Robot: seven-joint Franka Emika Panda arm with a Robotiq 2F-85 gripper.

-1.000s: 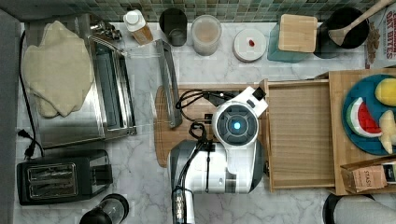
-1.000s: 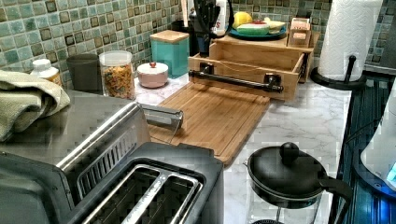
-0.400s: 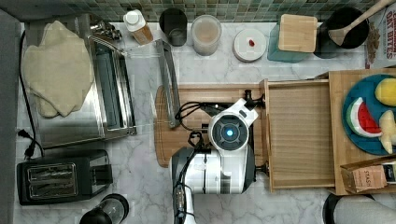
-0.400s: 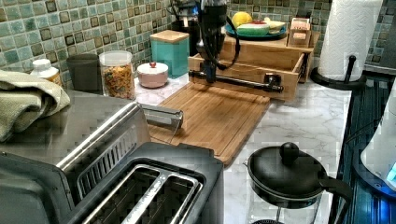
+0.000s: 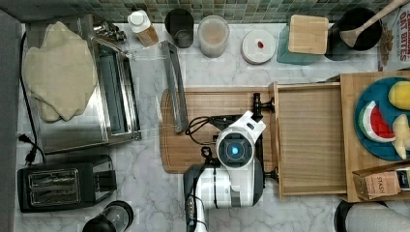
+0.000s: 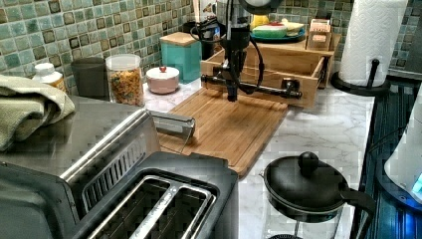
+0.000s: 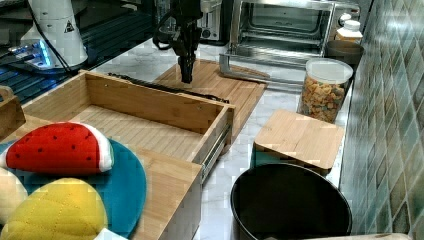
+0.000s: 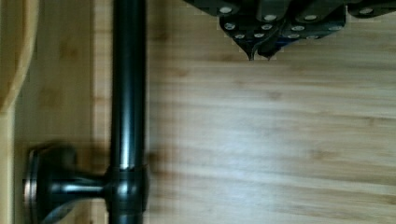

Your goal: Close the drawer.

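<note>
The drawer [image 5: 309,140] is a light-wood tray, pulled out from its cabinet toward the top view's left, and it is empty inside. Its front panel [image 6: 259,78] carries a long black bar handle [image 6: 263,90] on two posts. The drawer [image 7: 145,107] also appears in the right view, with the handle [image 7: 165,86] running along its front. My gripper [image 6: 232,97] hangs shut and empty over the cutting board, just in front of the handle and apart from it. In the wrist view the handle [image 8: 128,93] lies beside my gripper [image 8: 259,55], whose tips are together. The gripper [image 7: 186,77] points straight down.
A wooden cutting board [image 5: 193,154] lies under the arm [image 5: 237,150]. A toaster oven's open door [image 5: 175,92] borders it. A toy-fruit plate [image 5: 382,121] sits on the cabinet top. Jars [image 6: 124,79], a teal box [image 6: 185,52], a black pot [image 7: 287,205], a coffee press [image 6: 303,184] and a toaster [image 5: 63,183] stand around.
The arm has moved toward the bottom of the top view along the drawer front. In the left view the gripper came down lower in front of the handle.
</note>
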